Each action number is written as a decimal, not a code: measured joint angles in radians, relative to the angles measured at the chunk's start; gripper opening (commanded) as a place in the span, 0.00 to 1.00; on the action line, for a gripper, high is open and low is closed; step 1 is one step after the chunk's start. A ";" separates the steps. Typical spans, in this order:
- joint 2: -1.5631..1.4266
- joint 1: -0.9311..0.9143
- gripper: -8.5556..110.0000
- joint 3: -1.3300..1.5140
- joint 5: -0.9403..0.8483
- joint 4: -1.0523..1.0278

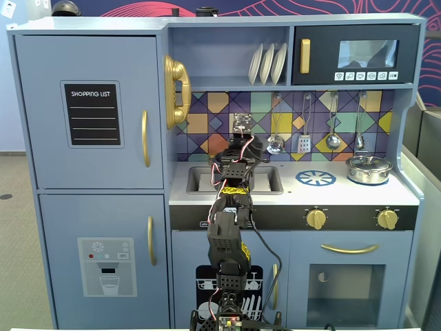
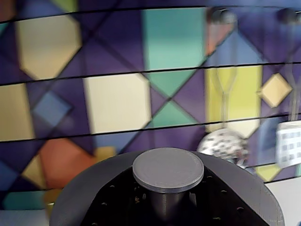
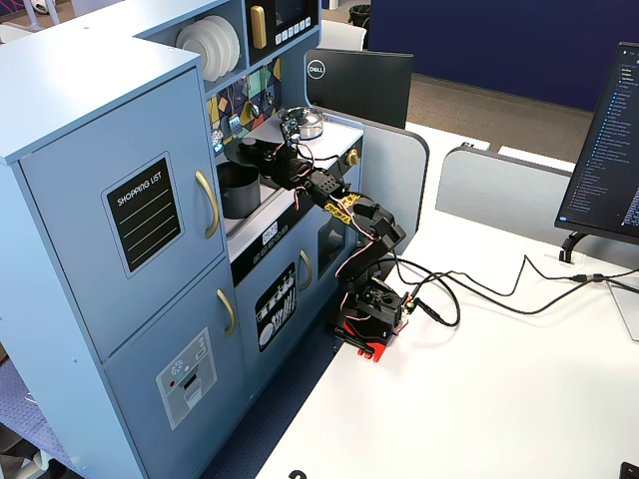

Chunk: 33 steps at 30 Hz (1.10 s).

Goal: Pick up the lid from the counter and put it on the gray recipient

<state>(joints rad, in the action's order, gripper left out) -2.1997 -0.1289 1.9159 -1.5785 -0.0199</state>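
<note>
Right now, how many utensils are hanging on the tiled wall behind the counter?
4, in a row right of the arm in a fixed view: ladle, slotted spatula, spoon, another spoon. The arm may hide more.

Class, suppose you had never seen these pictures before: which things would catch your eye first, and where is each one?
First comes the black robot arm, rising in front of the blue toy kitchen and reaching over its sink. Behind it, the colourful tiled backsplash runs along the wall above the counter. In the wrist view, the dark-gray lid with its round knob fills the bottom, held up by the tool near the gray pot.
</note>
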 measured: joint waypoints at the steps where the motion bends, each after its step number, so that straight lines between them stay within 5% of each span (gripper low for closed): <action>1: -0.008 0.009 0.07 0.002 0.000 -0.005; 33: 0.110 0.066 0.07 0.052 -0.018 0.052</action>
<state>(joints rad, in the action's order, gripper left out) -2.0893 -0.0629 1.9681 -1.5969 0.0322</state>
